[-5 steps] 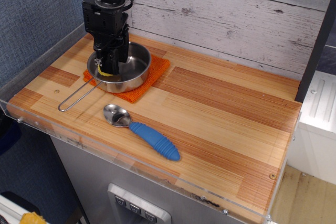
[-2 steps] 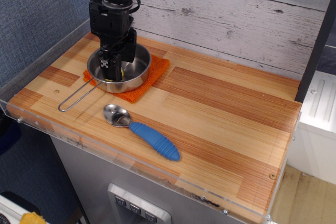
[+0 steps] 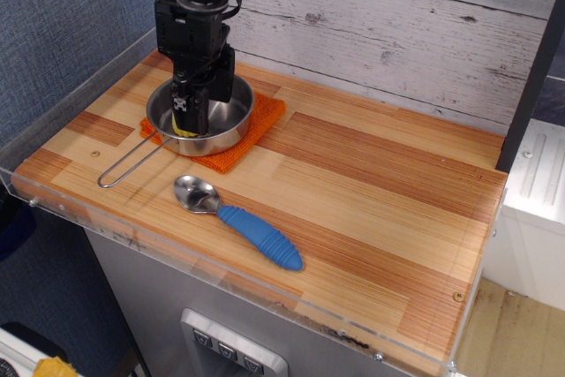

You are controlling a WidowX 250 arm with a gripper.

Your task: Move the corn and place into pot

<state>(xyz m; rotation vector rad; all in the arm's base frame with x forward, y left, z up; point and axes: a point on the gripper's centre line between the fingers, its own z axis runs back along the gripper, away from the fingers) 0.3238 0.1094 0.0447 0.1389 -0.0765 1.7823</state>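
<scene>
The shiny steel pot (image 3: 231, 112) sits on an orange cloth at the back left of the board, its wire loop handle (image 3: 128, 168) pointing to the front left. My black gripper (image 3: 190, 121) reaches down into the pot from above. Its fingers stand wide apart. The yellow corn (image 3: 183, 132) shows only as a small yellow sliver on the pot floor just under the fingertips, and the fingers hide most of it. It looks free of the fingers.
A metal spoon with a blue ridged handle (image 3: 258, 236) lies in front of the pot. The orange cloth (image 3: 256, 134) lies under the pot. A clear plastic rim edges the board at the left and front. A whitewashed plank wall stands behind.
My gripper has shifted a little to the right inside the pot. The corn, held at the fingertips before, now lies lower on the pot floor.
</scene>
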